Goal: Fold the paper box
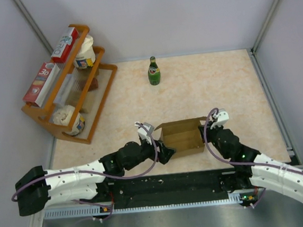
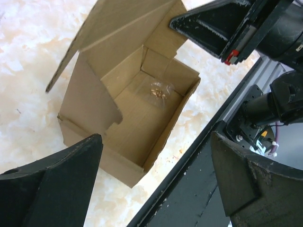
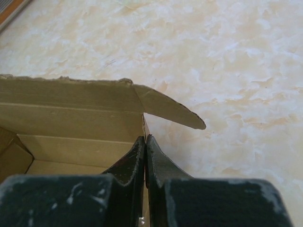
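Observation:
The paper box (image 1: 182, 136) is a small brown carton standing open-topped near the table's front edge, with its flaps up. In the left wrist view the paper box (image 2: 137, 104) holds a small clear packet (image 2: 160, 91) on its floor. My left gripper (image 1: 166, 152) sits at the carton's near-left corner. From its own camera the left gripper (image 2: 156, 165) is wide open and holds nothing. My right gripper (image 1: 204, 134) is at the carton's right wall. In the right wrist view the right gripper (image 3: 145, 138) is shut, pinching the top edge of that wall beside a side flap (image 3: 173, 113).
A wooden rack (image 1: 103, 94) with red-and-white boxes and jars stands at the back left. A green bottle (image 1: 153, 71) stands at the back centre. The arms' black base rail (image 1: 173, 183) runs just in front of the carton.

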### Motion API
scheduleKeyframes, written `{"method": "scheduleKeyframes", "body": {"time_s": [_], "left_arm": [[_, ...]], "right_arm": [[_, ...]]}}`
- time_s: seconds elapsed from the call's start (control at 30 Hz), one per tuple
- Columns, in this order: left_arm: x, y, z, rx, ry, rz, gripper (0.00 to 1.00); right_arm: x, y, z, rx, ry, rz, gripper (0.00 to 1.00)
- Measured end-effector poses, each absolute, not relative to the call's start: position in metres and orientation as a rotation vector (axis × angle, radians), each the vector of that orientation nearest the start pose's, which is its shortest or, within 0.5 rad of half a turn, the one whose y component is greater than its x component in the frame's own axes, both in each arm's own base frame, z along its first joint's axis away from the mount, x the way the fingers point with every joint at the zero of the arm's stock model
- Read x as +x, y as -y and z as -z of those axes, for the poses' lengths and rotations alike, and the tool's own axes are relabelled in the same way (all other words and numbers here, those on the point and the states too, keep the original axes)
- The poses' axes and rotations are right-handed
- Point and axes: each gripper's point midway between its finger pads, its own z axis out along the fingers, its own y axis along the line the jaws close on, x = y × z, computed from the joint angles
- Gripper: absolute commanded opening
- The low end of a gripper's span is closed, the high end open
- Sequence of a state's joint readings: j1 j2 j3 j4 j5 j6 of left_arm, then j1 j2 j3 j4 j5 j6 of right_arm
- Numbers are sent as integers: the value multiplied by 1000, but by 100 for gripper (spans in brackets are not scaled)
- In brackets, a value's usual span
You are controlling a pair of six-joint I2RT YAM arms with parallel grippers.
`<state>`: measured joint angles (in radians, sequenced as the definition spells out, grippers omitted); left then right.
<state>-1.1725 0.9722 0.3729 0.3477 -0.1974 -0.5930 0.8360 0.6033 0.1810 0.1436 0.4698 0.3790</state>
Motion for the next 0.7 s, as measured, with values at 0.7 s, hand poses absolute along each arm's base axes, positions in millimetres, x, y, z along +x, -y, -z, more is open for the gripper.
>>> {"method": "scheduleKeyframes", "body": {"time_s": [0.7], "left_arm": [[109,288,-197,410,-1780,1285,99]], "right_arm": [[226,-160,-111,-108,-1768,-419,0]]}}
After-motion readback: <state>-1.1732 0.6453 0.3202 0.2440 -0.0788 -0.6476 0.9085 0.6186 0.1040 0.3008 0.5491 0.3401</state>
